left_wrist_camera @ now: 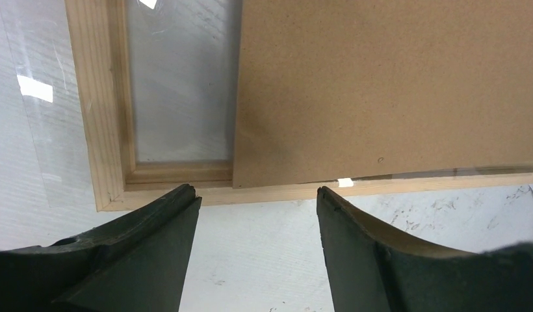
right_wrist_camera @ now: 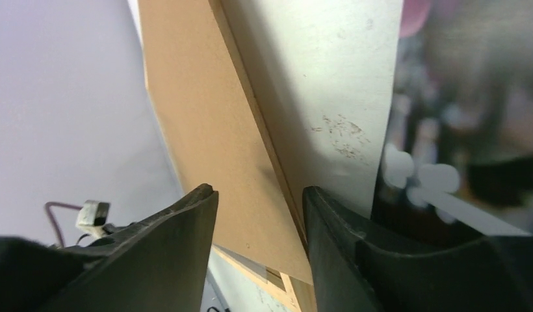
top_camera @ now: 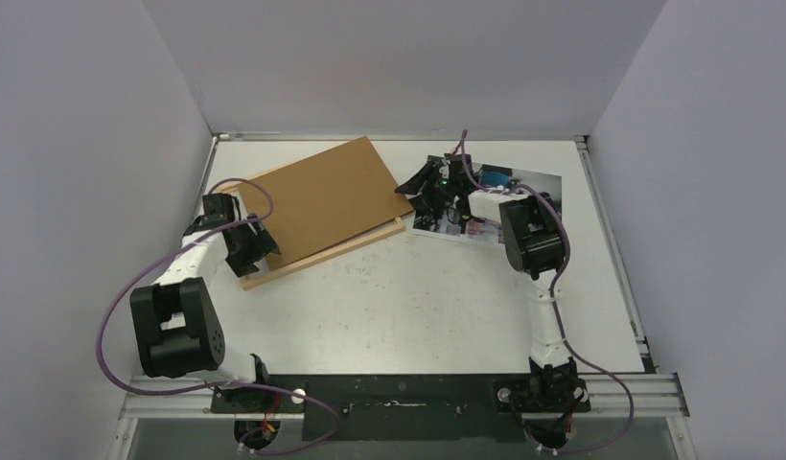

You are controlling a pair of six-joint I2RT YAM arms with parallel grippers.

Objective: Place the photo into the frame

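The light-wood frame (top_camera: 324,252) lies at the back left of the table, with the brown backing board (top_camera: 322,192) lying askew over most of it. In the left wrist view the frame's corner rail (left_wrist_camera: 108,130) and its glass (left_wrist_camera: 179,91) show beside the board (left_wrist_camera: 381,84). The photo (top_camera: 540,188) lies flat at the back right, partly hidden by the right arm; it is a dark blur in the right wrist view (right_wrist_camera: 459,130). My left gripper (top_camera: 258,251) (left_wrist_camera: 255,195) is open and empty, just short of the frame's near rail. My right gripper (top_camera: 415,192) (right_wrist_camera: 259,195) is open and empty, between the photo and the board (right_wrist_camera: 205,117).
White table (top_camera: 399,307) enclosed by grey walls on three sides. A metal rail runs along the near edge (top_camera: 408,398) with both arm bases. Purple cables loop beside each arm.
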